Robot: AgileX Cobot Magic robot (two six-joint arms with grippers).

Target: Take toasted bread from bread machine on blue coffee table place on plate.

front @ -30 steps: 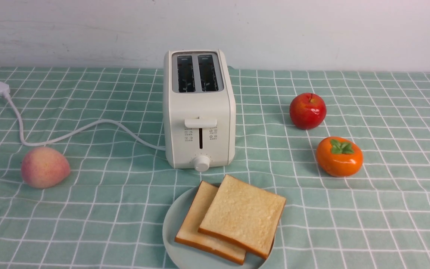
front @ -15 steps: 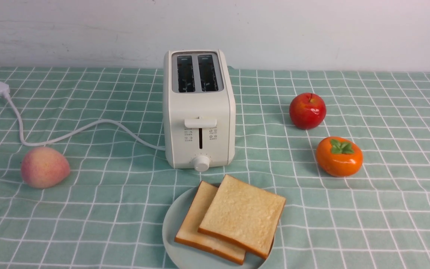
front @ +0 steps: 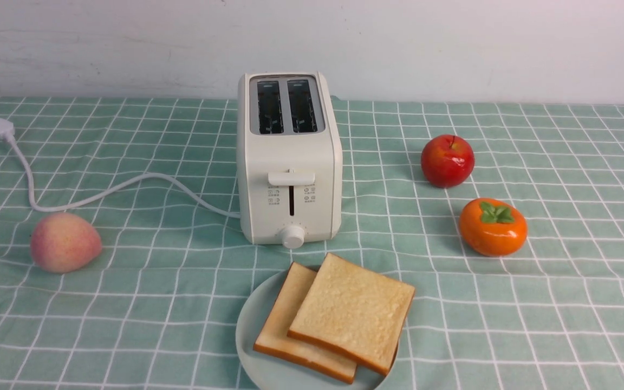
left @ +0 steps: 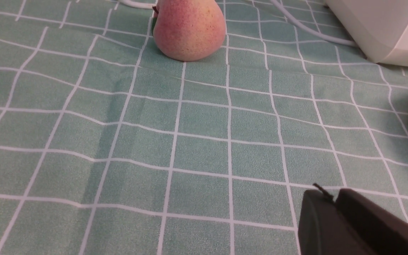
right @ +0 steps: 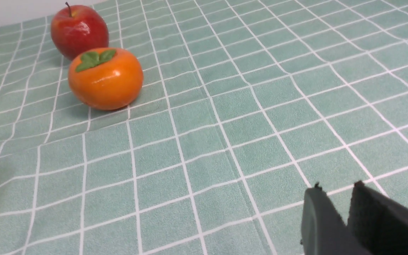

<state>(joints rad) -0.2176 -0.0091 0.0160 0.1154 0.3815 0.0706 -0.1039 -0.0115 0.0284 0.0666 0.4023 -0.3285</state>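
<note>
Two slices of toasted bread (front: 344, 317) lie overlapped on the plate (front: 255, 325) at the near centre of the table (front: 561, 303), the right slice resting partly on the left one. Bread machine (front: 289, 162): upright just beyond the plate, both slots showing no bread, lever raised, knob at its base facing the near side; white cord (front: 101, 192) trails left to a plug at the far left. Peach (front: 64, 242): near left, well apart from the plate. Apple (front: 447, 161): right of the bread machine. Persimmon (front: 492, 226): just nearer than the apple. Left gripper (left: 335, 202): jaws pressed together, holding nothing, low over bare cloth. Right gripper (right: 347, 202): jaws part open, holding nothing, over bare cloth.
</note>
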